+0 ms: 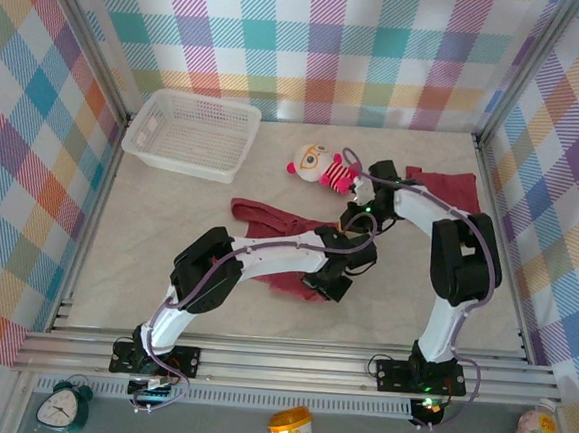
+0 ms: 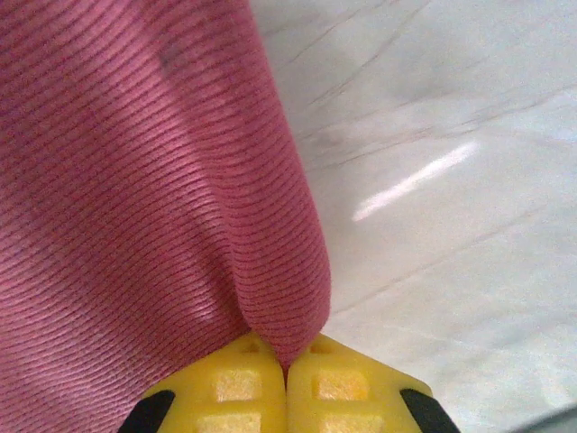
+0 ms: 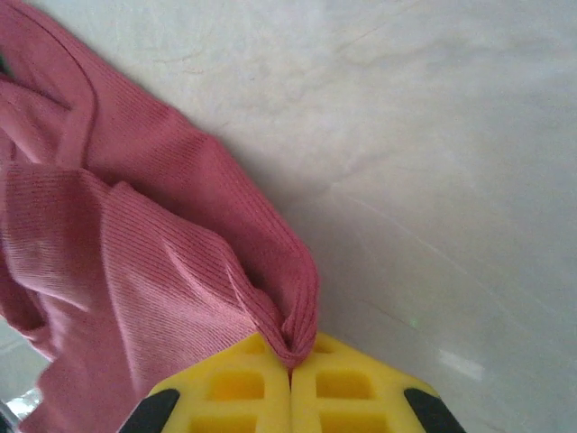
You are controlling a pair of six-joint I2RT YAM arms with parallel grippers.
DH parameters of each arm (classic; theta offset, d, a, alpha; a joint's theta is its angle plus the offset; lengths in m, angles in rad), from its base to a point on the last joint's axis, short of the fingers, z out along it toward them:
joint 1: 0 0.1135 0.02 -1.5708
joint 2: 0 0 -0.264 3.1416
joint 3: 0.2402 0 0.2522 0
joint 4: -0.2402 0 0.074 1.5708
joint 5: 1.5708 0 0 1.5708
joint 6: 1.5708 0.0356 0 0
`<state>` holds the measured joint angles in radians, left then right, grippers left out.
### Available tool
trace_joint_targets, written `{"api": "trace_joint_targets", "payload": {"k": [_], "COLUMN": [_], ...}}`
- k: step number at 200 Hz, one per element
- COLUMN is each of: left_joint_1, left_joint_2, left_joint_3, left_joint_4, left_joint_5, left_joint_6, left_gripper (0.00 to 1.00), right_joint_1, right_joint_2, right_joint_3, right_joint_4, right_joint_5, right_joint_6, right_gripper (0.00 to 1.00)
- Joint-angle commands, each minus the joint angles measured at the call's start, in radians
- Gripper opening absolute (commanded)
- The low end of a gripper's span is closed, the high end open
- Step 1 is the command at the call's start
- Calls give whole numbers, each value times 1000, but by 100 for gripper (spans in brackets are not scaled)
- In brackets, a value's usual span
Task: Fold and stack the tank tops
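A crumpled maroon tank top [image 1: 266, 218] lies mid-table, partly under both arms. My left gripper [image 1: 330, 283] is at its near right edge, and in the left wrist view the yellow fingertips [image 2: 236, 386] are shut on a fold of ribbed maroon cloth [image 2: 135, 180]. My right gripper [image 1: 355, 222] is at the far right edge of the same top. There its gripper [image 3: 290, 368] pinches a bunched corner of the cloth [image 3: 135, 262]. A second maroon tank top [image 1: 450, 189] lies at the back right, partly behind the right arm.
A small striped plush doll [image 1: 319, 167] with a white face lies just behind the right gripper. A white mesh basket [image 1: 191, 134] stands at the back left. Metal frame rails and checked walls close in the pale tabletop [image 1: 146, 255].
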<state>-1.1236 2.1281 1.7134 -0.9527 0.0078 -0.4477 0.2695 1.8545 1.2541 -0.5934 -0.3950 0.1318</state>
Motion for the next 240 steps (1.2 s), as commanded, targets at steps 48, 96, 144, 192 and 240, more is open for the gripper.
{"api": "trace_joint_targets", "payload": {"k": [48,96,144,192,240], "left_joint_1": [-21,32,107,187,250], "left_joint_2": [-8,-23,-166,-290,-371], "left_joint_3": [196,211,-16,-158,-214], "left_joint_4": [189,283,396,422,382], "left_joint_5": [209,273,307,331,339], "left_joint_6": [-96,-134,-185,-198,-180], "left_gripper": [0,0,0,0,0], "right_joint_1": [-189,-221,-125,-12,68], "right_joint_2": [-224,-291,-241,-155,-69], "right_joint_3": [-70,-29,49,149,245], "right_joint_4": [-140,-96,-60,-47,-16], "right_joint_5": [87,51,88,126,144], "right_joint_6": [-42,81,268,424,523], "right_gripper": [7,10,11,11,10]}}
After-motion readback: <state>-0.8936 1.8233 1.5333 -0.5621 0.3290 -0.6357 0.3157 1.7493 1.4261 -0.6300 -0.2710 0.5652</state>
